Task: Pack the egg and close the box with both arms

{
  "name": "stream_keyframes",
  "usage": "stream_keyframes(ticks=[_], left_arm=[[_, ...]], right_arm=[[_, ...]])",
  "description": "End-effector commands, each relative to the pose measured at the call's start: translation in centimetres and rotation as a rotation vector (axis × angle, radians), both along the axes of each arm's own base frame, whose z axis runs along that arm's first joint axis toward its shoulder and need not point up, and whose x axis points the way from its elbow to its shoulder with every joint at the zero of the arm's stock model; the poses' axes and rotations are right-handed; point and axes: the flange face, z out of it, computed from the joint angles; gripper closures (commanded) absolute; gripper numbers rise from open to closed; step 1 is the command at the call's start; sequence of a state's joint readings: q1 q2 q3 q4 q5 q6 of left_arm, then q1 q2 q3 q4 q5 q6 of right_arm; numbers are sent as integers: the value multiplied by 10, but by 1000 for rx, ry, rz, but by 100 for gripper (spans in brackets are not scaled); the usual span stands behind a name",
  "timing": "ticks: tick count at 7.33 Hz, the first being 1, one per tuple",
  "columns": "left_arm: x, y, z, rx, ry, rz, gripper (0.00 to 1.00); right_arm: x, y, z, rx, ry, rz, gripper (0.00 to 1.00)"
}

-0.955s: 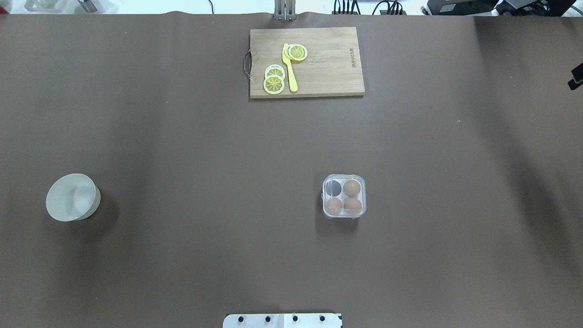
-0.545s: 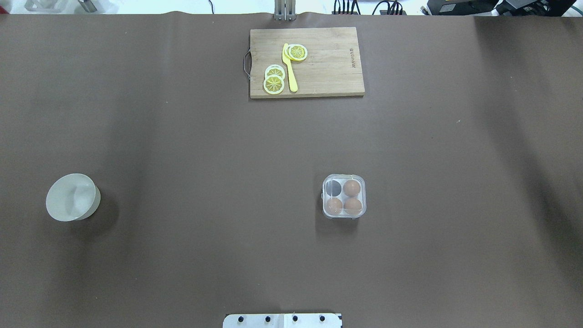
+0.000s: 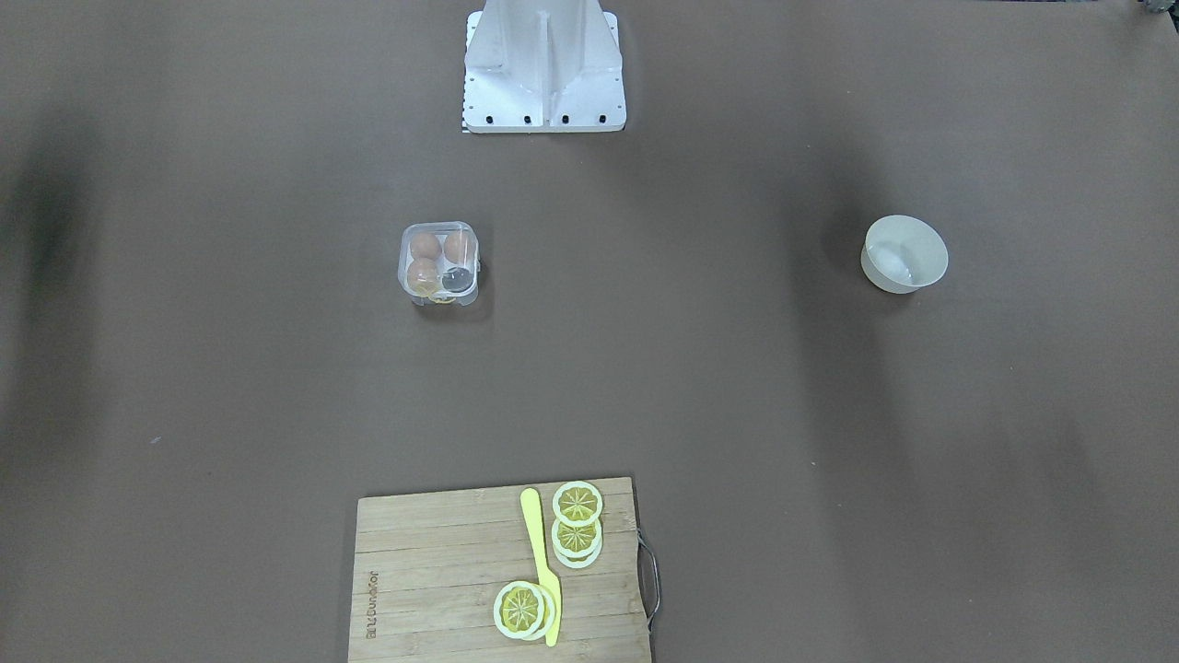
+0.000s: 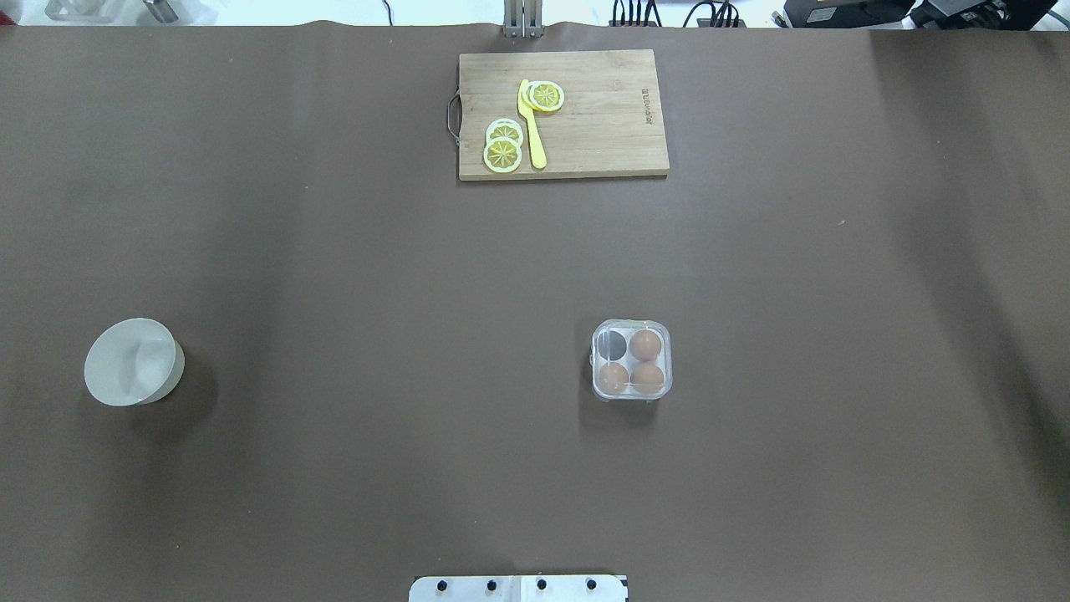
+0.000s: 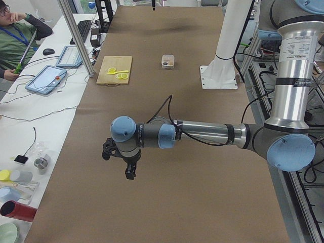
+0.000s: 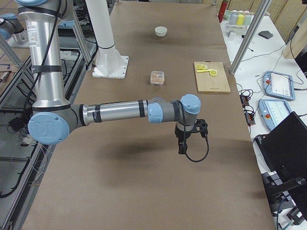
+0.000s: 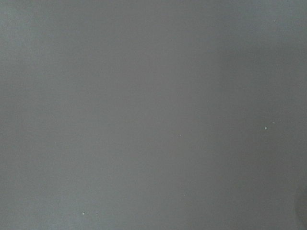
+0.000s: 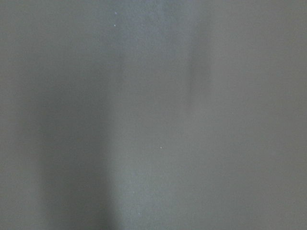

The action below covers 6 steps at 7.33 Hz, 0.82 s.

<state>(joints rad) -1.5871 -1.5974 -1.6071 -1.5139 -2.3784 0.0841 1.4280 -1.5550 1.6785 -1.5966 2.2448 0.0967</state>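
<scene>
One brand mark [image 4: 645, 107] is burnt into the wooden cutting board [image 4: 602, 138], a single line of letters along the short edge opposite the board's metal handle [image 4: 452, 117]. The letters are too small to read with any certainty. Well away from the board, the left arm [image 5: 296, 86] has a band of print around its upright silver tube, and the right arm [image 6: 45, 72] has the same. Neither band is legible.

Left arm [image 5: 202, 133], right arm [image 6: 120, 110] stretched level; jaws hang down, gap unclear.
</scene>
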Motion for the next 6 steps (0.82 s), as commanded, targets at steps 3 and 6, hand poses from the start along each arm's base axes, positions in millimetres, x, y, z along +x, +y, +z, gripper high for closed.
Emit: stream_keyframes(ticks=[3, 6], left_arm=[[-1, 12, -16, 37, 2, -6, 2], [-1, 11, -28, 72, -2, 2, 2]], right_arm=[[6, 19, 1, -7, -2, 13, 0], [5, 19, 2, -10, -2, 13, 0]])
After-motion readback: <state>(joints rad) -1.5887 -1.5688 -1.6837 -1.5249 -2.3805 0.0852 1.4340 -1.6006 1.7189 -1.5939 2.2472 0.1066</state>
